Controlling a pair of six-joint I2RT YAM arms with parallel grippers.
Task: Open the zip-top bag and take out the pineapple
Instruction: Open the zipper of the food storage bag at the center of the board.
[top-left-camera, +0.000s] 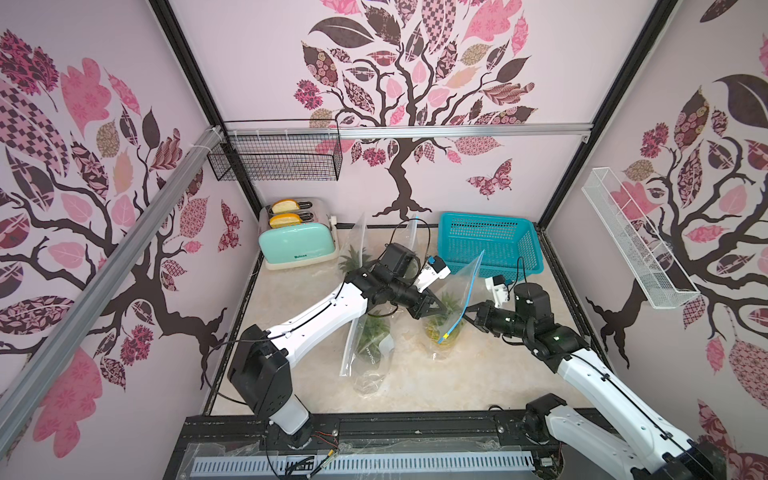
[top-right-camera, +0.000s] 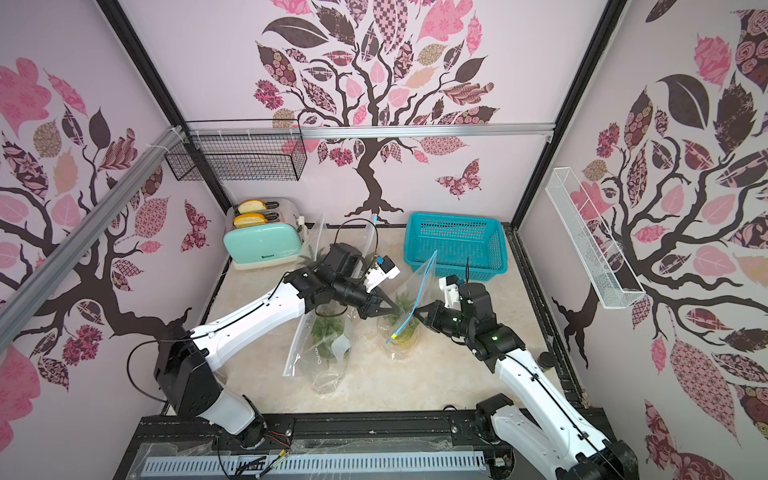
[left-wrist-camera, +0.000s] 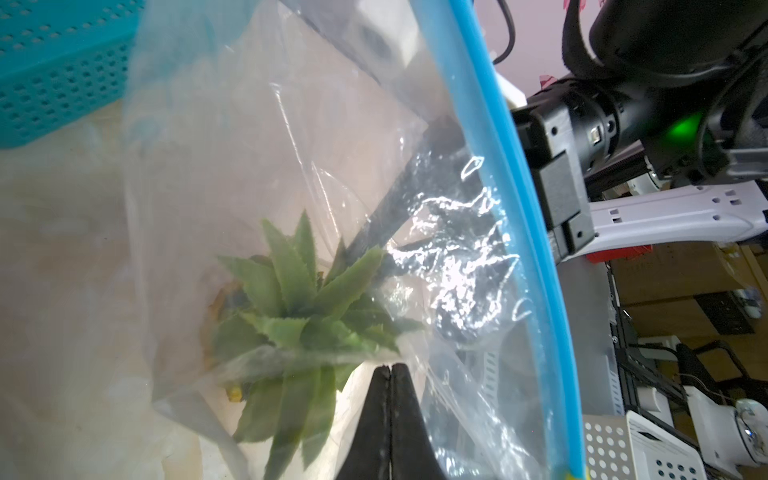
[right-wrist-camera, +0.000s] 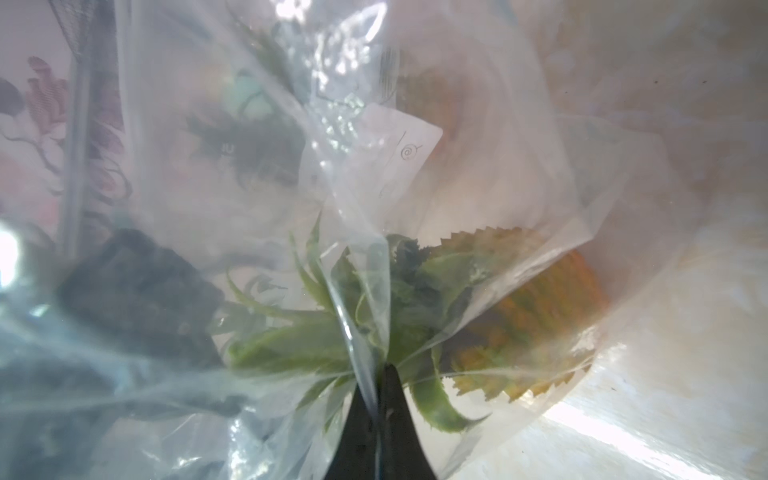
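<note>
left claw (top-left-camera: 441, 309) and right claw (top-left-camera: 468, 311) pinch the zip-top bag (top-left-camera: 462, 284) holding pineapple (top-left-camera: 435, 331).

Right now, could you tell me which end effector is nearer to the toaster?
Left. The left end effector pinches the bag on the side facing the toaster; the right end effector pinches its far side.

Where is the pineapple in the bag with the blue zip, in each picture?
Top view: pineapple in the zip-top bag, mid-table.
Top view: pineapple also mid-table.
Left wrist: pineapple, leafy crown showing, just past the left gripper.
Right wrist: pineapple, crown and orange body, past the right gripper.
Landmark: blue zip strip, in all but the right wrist view.
</note>
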